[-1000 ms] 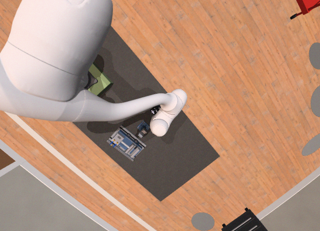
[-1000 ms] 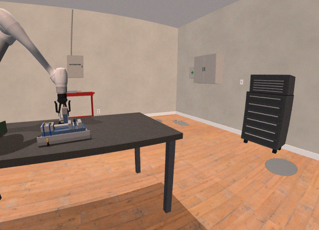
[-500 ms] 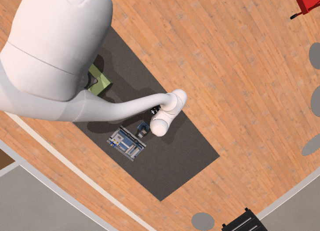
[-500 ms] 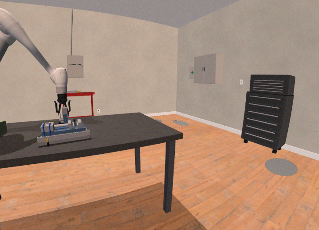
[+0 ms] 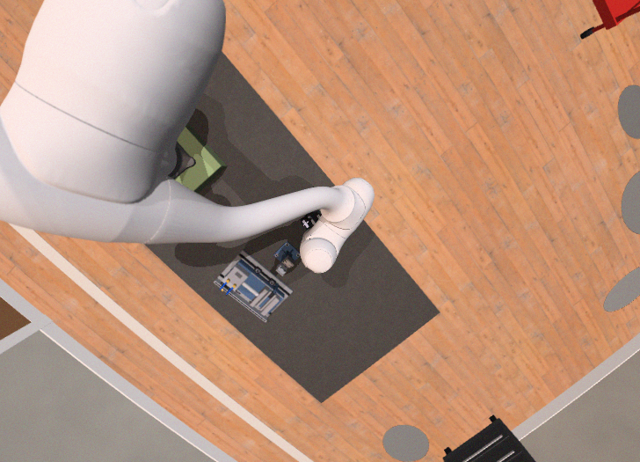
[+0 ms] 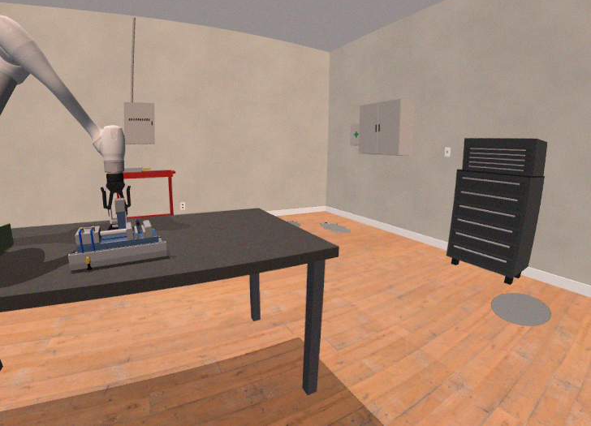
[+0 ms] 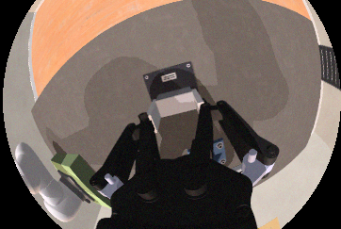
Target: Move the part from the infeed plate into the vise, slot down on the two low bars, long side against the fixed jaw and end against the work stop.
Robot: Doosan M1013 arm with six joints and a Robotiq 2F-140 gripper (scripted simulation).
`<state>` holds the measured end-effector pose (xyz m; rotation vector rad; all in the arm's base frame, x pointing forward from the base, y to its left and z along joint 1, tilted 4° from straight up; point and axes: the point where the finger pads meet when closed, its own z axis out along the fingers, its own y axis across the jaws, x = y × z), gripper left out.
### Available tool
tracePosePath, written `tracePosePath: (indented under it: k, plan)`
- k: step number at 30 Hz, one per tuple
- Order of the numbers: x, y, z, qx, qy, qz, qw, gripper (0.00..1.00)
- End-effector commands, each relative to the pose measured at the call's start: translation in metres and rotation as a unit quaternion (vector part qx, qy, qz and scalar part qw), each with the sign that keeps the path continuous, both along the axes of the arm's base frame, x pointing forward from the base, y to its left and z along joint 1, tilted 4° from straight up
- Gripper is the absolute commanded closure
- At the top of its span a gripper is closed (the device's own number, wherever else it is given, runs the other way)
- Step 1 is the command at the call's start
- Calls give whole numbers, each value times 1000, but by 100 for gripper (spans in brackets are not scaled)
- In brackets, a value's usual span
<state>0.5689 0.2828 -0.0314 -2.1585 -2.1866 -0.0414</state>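
A workshop — a black drawered tool chest (image 6: 496,212) stands against the side wall. Beyond it on that wall hang a grey cabinet (image 6: 386,126) and first-aid box (image 6: 354,134); across the plank floor from it, a dark desk (image 6: 229,243) carries a vise fixture (image 6: 117,250).

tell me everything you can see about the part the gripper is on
The part is a pale grey, metal-looking rectangular block, lying flat. The gripper is shut on it, one dark finger on each of two opposite sides, pointing straight down in the exterior view. Beneath it lies the dark infeed plate; whether they touch is unclear. Its slot is visible, facing up.
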Motion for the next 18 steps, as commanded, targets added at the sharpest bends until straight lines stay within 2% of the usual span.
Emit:
tracePosePath:
  k: [1, 10, 18]
  plan:
    - [-2, 0, -3, 0, -1, 2, 1000, 100]
    - [-2, 0, 0, 0, -1, 2, 1000, 100]
    - [-1, 0, 10, 0, -1, 2, 1000, 100]
